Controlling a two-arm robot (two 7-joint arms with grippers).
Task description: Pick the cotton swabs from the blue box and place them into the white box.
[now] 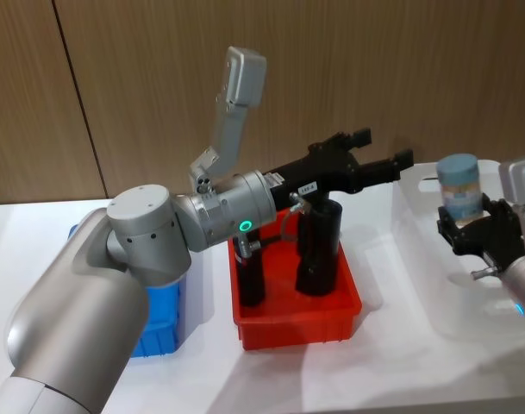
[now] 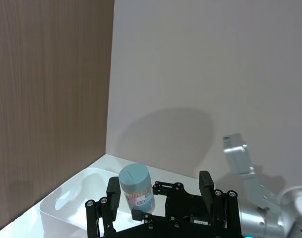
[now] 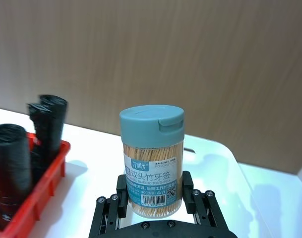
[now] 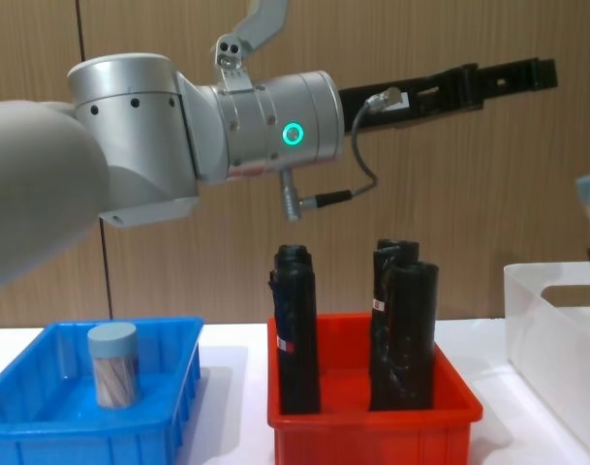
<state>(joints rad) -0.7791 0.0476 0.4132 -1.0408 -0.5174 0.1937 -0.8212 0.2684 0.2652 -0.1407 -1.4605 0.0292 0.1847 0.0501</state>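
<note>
One jar of toothpicks [image 1: 459,183], clear with a pale blue lid, is upright in my right gripper [image 1: 469,221], which is shut on it above the white box [image 1: 431,289]. The right wrist view has that jar [image 3: 151,163] between the right gripper [image 3: 154,198] fingers, over the white box [image 3: 210,154]. Another jar of toothpicks [image 4: 112,363] stands in the blue box [image 4: 43,428]. My left gripper [image 1: 383,148] hangs open and empty above the red bin, pointing toward the held jar [image 2: 136,187].
A red bin [image 1: 298,323] between the blue box [image 1: 163,321] and the white box holds tall black wrapped rolls [image 4: 403,325]. My left arm [image 1: 219,211] spans above it. A wood-panel wall stands close behind the table.
</note>
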